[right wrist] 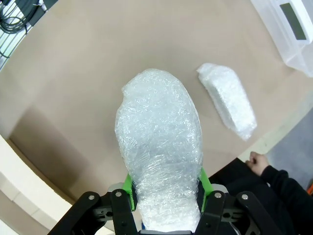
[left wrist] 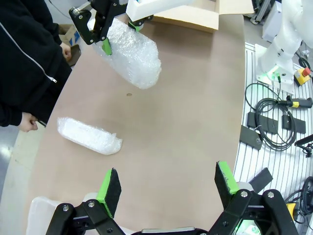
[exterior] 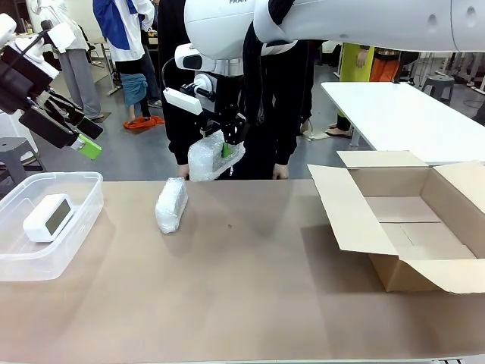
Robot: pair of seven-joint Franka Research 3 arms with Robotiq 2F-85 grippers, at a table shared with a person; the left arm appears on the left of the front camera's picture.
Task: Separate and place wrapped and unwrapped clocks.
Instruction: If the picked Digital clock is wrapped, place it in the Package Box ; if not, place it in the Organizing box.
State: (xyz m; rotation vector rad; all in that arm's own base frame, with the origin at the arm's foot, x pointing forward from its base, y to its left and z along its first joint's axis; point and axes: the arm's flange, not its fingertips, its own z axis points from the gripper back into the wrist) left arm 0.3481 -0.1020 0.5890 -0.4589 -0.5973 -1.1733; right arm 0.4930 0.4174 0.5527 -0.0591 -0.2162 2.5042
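**Sorting step: I am holding one wrapped clock up off the table.**

My right gripper (exterior: pixel 226 142) is pinching the held wrapped clock (exterior: pixel 214 159) by its upper end, with the jaws pressed into the bubble wrap. It is hanging above the table's (exterior: pixel 250 288) far edge. My left gripper (left wrist: pixel 167 180) is hovering wide open and empty near the clear bin (exterior: pixel 91 186), where the bare clock (exterior: pixel 48 217) is lying. The second wrapped clock (exterior: pixel 171 205) is lying on the table, between the bin and the held one. I judge this bundle is bound for the open cardboard box (exterior: pixel 345 208) on my right. The next move calls for swinging across, clearing the raised flap, and lowering inside before letting go.
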